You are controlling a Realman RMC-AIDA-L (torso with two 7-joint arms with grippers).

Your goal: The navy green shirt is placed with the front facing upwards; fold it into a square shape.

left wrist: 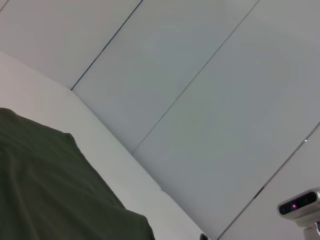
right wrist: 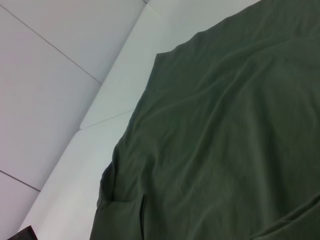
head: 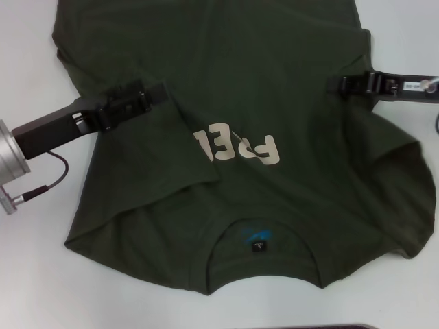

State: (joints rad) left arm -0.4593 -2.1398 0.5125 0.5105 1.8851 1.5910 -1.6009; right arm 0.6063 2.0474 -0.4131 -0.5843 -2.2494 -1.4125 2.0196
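The navy green shirt (head: 274,68) lies spread on the white table, front up, collar and black neck label (head: 259,245) nearest me. Its left side is folded inward, and the flap covers part of the cream letters (head: 240,147). My left gripper (head: 159,90) reaches in from the left and is open above the upper corner of that flap. My right gripper (head: 333,83) is closed at the shirt's right edge near the armpit, with creases running away from its tip. The wrist views show green cloth (left wrist: 50,190) (right wrist: 225,140), not the fingers.
The white table (head: 27,288) shows bare around the shirt at the left, right and front. The right sleeve (head: 411,205) is partly folded over at the lower right. A cable (head: 48,181) hangs from the left arm. A small camera (left wrist: 300,205) shows in front of the wall.
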